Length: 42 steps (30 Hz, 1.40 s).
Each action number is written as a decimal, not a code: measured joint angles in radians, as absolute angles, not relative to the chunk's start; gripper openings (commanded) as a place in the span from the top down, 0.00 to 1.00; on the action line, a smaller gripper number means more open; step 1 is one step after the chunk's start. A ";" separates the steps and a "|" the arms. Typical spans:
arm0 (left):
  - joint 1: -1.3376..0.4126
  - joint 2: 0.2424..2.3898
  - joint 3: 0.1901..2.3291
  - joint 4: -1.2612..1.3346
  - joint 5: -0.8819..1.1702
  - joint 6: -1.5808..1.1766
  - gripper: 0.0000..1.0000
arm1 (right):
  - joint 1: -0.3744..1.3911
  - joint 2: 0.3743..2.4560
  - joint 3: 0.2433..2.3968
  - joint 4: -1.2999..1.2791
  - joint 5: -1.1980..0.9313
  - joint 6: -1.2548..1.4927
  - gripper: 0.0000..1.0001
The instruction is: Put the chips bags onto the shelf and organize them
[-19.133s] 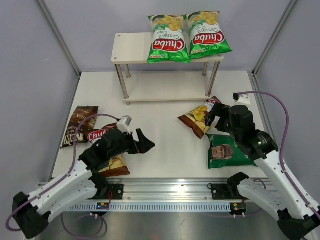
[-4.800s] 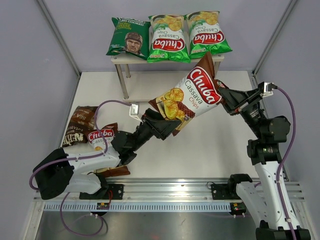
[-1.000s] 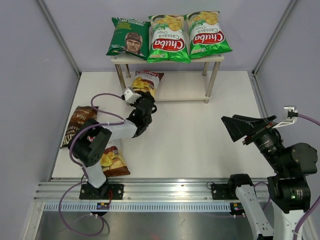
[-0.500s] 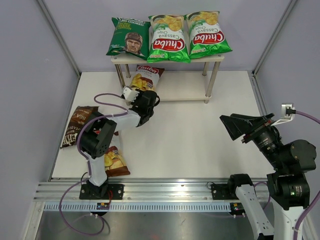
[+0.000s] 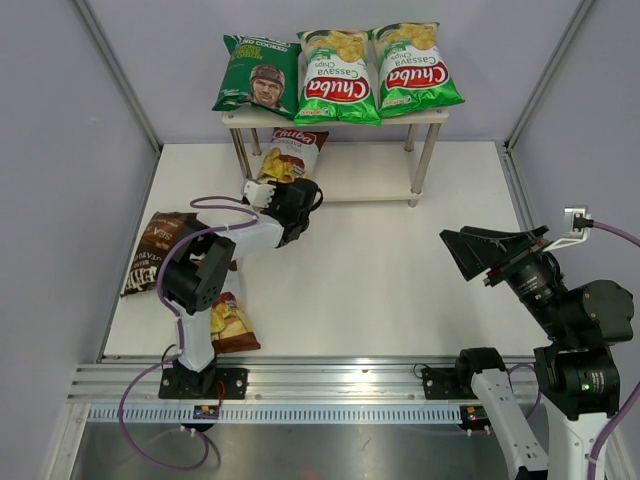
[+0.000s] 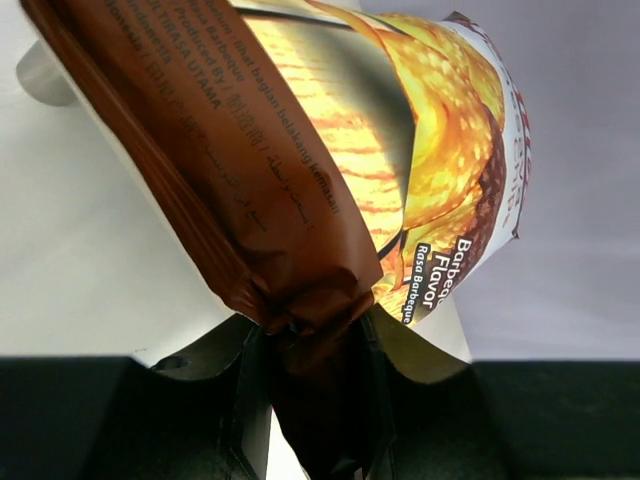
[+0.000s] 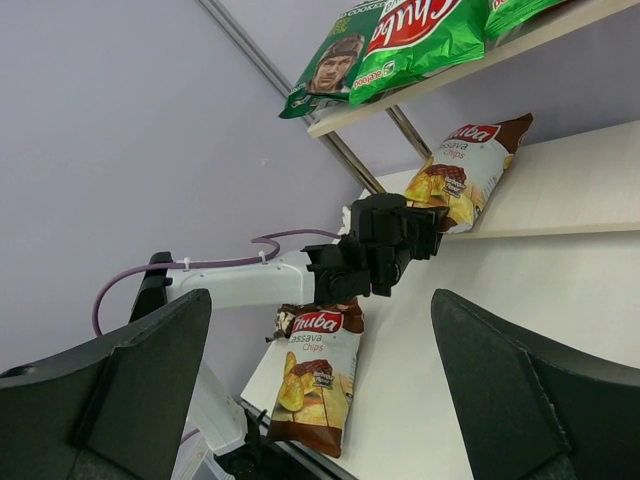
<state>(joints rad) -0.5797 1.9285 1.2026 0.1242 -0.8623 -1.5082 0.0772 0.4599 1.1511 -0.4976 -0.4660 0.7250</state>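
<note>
Moved out of mid-air over the middle of the desk, where both arms held it a few seconds back, one brown-and-white Chuba bag now lies tilted on the left end of the lower board of the shelf. The right arm has pulled back to the desk's right edge.

The white desk carries the two-tier shelf at its far edge. Three bags fill the shelf's top board side by side: a dark green bag with a man's face at the left, then two bright green Chuba bags.

The left arm stretches from the near left corner toward the shelf. Its left end effector is clamped on the crimped bottom seal of the brown-and-white Chuba bag, just in front of the lower board.

The right end effector hangs above the desk's right side, fingers spread wide with nothing between them.

A dark brown Kettle bag lies flat at the desk's left edge. A second brown-and-white Chuba bag lies near the near left corner, partly hidden by the left arm.
</note>
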 measured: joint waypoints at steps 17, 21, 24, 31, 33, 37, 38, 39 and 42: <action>-0.599 1.976 1.327 -0.088 -0.933 -1.766 1.00 | 0.148 0.460 1.151 -0.475 -0.492 0.756 0.00; -0.611 1.987 1.369 -0.150 -0.947 -1.806 1.00 | 0.181 0.460 1.151 -0.476 -0.491 0.756 0.01; -0.613 1.988 1.392 -0.207 -0.970 -1.829 1.00 | 0.205 0.460 1.151 -0.476 -0.491 0.755 0.01; -0.613 2.003 1.443 -0.311 -1.018 -1.880 1.00 | 0.228 0.460 1.152 -0.476 -0.491 0.747 0.01; -0.611 2.010 1.456 -0.342 -1.029 -1.904 1.00 | 0.229 0.463 1.156 -0.476 -0.491 0.745 0.00; -0.611 2.025 1.486 -0.406 -1.044 -1.952 1.00 | 0.231 0.468 1.164 -0.476 -0.491 0.743 0.00; -0.611 2.027 1.492 -0.420 -1.047 -1.961 1.00 | 0.232 0.469 1.164 -0.476 -0.491 0.743 0.01; -0.610 2.029 1.496 -0.430 -1.049 -1.967 1.00 | 0.233 0.469 1.164 -0.476 -0.491 0.743 0.00; -0.609 2.031 1.504 -0.452 -1.050 -1.977 0.97 | 0.233 0.473 1.164 -0.476 -0.491 0.743 0.01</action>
<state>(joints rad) -0.6090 2.0308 1.5043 -0.4522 -1.0504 -1.9766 0.2333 0.4728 1.1641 -0.4759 -0.4908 0.7433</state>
